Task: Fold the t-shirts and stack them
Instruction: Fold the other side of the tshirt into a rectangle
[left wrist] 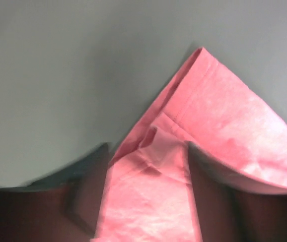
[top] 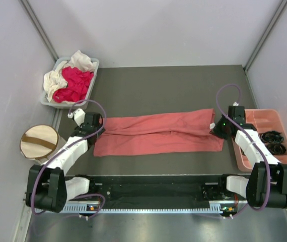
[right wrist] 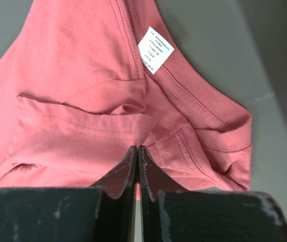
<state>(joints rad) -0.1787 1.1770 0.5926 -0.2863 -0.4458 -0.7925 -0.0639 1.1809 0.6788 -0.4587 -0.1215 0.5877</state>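
Both arms reach fwd from their bases, elbows out, wrists bent inward to either end of the salmon-pink shirt (top: 158, 133). The shirt lies as a long folded band across the dark surface (top: 173, 85). Left gripper (top: 101, 129) is low at the shirt's left end, fingers apart w/ a cloth corner between them. Right gripper (right wrist: 137, 147) is at the collar end, fingers together, pinching puckered cloth just below the neck label (right wrist: 155, 49). Magenta-red shirt (top: 75, 83) & cream-white shirt (top: 55, 80) sit heaped in the grey bin (top: 94, 65), far left.
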